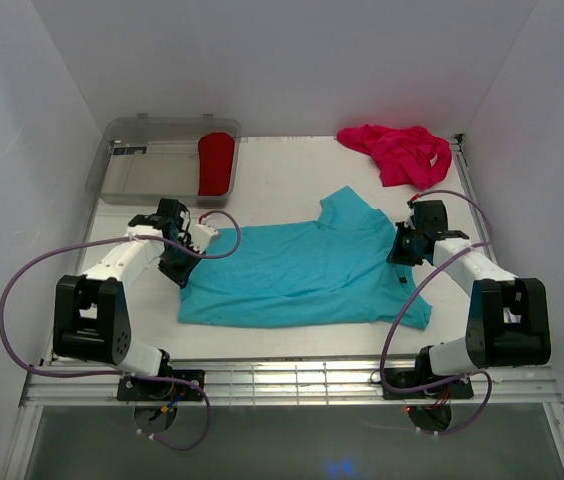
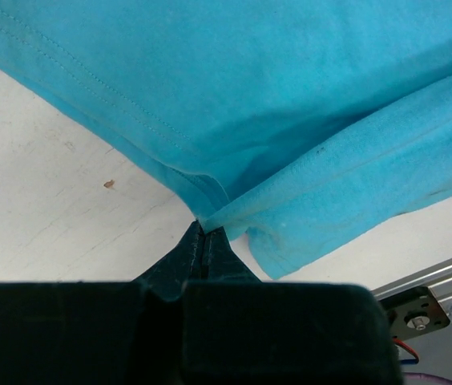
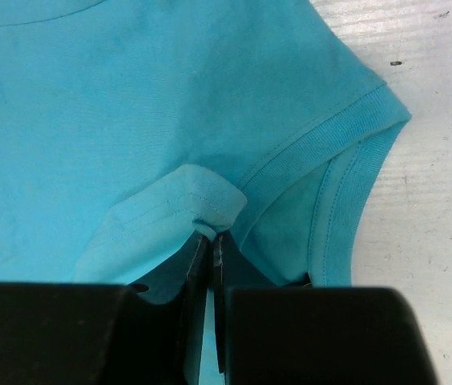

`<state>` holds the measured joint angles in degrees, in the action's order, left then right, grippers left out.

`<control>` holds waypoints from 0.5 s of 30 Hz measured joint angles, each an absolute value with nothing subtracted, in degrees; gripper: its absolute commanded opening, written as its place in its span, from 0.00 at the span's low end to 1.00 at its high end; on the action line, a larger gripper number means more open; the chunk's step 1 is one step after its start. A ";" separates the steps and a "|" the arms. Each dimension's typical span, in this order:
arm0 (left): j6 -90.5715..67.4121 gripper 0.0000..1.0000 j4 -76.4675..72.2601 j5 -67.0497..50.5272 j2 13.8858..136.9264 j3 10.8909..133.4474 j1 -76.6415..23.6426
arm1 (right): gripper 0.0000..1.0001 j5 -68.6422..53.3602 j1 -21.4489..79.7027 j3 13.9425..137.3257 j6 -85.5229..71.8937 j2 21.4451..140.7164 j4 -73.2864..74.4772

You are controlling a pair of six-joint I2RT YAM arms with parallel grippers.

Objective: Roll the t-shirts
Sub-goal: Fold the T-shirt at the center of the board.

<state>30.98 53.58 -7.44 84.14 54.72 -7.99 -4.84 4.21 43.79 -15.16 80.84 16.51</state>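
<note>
A turquoise-blue t-shirt lies spread across the middle of the table. My left gripper is shut on its left edge, and the left wrist view shows the cloth pinched at the fingertips. At the shirt's right side, my right gripper is shut on a small fold of hem beside the sleeve. A magenta-pink t-shirt lies crumpled at the back right. A rolled red t-shirt sits in the bin.
A clear plastic bin stands at the back left. White walls close in the table on three sides. A metal rail runs along the near edge, with the arm bases on it.
</note>
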 measured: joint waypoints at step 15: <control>29.78 0.00 47.03 -3.60 80.20 53.47 -7.99 | 0.08 -2.46 4.21 43.79 -15.27 79.35 16.49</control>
